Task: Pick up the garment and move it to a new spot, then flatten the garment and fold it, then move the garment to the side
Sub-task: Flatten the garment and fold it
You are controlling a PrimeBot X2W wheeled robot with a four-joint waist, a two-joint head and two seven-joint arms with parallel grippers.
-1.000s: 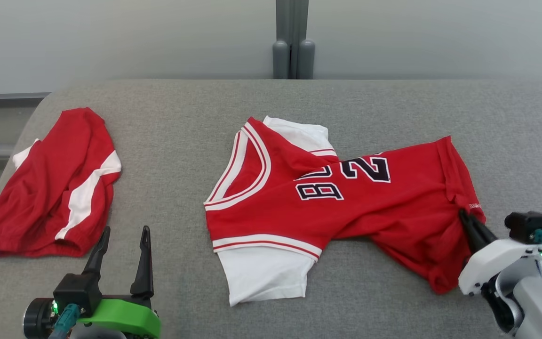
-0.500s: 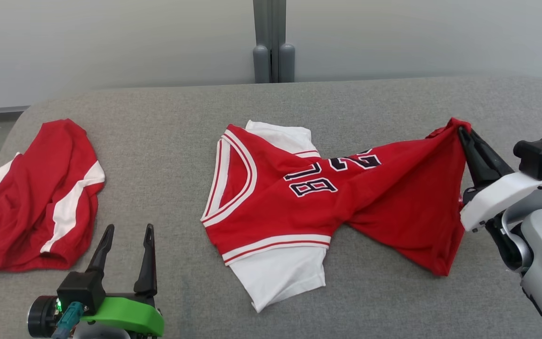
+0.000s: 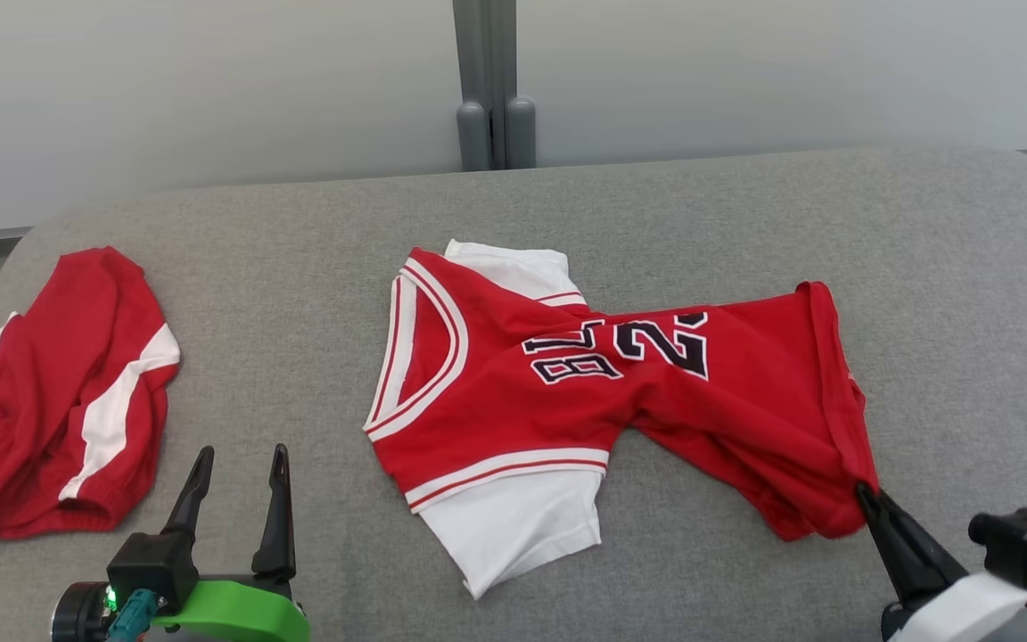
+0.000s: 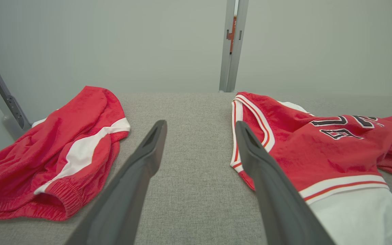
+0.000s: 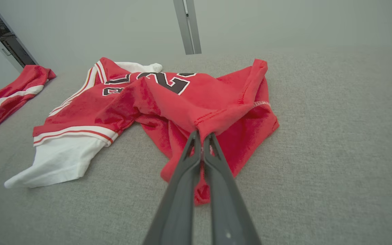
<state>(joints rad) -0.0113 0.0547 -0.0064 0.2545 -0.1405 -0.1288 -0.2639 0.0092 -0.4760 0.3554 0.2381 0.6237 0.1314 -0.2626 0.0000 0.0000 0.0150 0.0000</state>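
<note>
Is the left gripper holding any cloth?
No, the left gripper stands open above the grey surface, between the red shorts and the jersey, touching neither.

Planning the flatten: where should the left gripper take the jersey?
Likely the jersey's near shoulder corner, coming low from the left: that edge lies flat, faces the open left gripper, and opposes the hem corner the right gripper holds.

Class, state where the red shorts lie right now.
In the head view, the red shorts lie at the left edge of the grey surface, left of the jersey and of the open left gripper.
</note>
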